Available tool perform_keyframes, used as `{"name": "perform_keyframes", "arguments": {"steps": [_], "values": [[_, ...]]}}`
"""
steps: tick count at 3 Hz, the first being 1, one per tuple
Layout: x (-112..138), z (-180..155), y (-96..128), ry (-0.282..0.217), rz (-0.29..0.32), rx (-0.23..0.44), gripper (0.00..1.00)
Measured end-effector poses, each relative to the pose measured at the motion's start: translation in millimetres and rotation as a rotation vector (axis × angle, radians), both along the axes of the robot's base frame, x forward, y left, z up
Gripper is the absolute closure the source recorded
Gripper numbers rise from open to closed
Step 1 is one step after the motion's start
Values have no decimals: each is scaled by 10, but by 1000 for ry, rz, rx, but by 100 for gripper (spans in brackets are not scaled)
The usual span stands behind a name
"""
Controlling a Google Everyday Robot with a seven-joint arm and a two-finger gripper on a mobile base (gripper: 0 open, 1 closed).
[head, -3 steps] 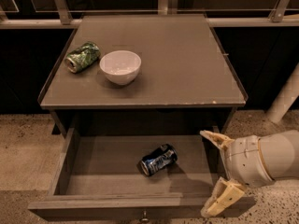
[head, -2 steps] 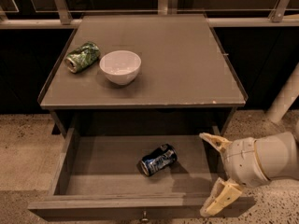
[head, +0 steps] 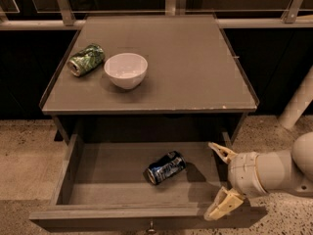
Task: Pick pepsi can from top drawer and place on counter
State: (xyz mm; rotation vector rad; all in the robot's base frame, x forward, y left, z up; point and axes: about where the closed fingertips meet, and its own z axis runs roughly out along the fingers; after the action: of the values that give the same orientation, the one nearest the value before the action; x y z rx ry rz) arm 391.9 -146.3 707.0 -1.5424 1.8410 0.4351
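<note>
The pepsi can (head: 166, 167), dark blue with white markings, lies on its side in the middle of the open top drawer (head: 107, 173). My gripper (head: 218, 180) is at the drawer's right end, to the right of the can and apart from it. Its two tan fingers (head: 221, 152) are spread wide, one toward the drawer's back, one over its front wall. It holds nothing. The counter (head: 190, 67) is the flat grey-brown top above the drawer.
A green patterned can (head: 86, 59) lies on its side at the counter's left. A white bowl (head: 125, 70) stands next to it. A rail (head: 156, 22) runs behind the counter. A white post (head: 299, 102) stands at the right over the speckled floor (head: 24, 146).
My gripper has shifted slightly left, toward the drawer's right end. The can and the counter objects have not moved.
</note>
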Motion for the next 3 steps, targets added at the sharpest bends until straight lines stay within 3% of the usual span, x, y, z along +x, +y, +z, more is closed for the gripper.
{"name": "perform_keyframes", "arguments": {"steps": [1, 2, 3], "values": [[89, 9, -35, -29, -23, -13, 0], [140, -12, -35, -6, -32, 3, 0], [365, -109, 104, 14, 13, 35, 0]]}}
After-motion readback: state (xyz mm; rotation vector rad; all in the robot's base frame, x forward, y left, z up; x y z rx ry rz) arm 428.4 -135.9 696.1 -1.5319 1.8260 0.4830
